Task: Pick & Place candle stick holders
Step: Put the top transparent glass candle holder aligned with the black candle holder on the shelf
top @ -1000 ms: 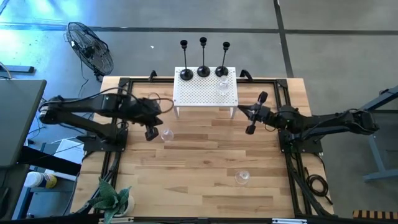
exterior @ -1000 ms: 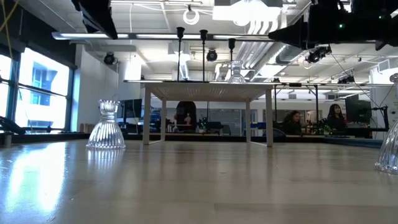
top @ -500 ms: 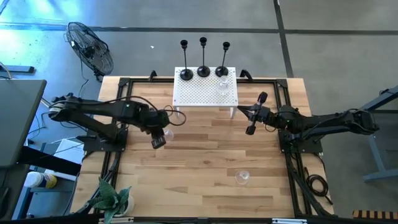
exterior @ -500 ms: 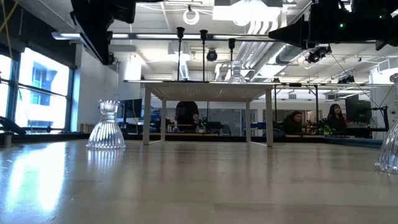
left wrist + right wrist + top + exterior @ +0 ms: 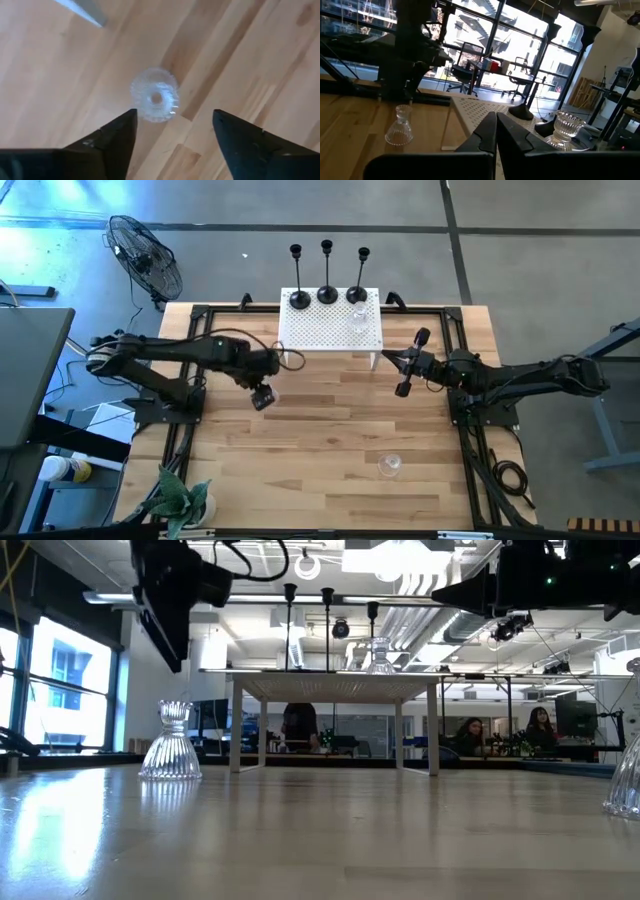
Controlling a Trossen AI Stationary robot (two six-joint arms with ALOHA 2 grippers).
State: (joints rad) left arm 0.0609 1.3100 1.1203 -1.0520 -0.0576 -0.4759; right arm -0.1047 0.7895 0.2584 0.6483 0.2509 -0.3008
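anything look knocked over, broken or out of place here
Nothing looks toppled or broken. The three black candlesticks stand upright in a row at the back of the white perforated stand, and the glass holder under the open left hand is upright too. The right hand waits shut beside the stand.
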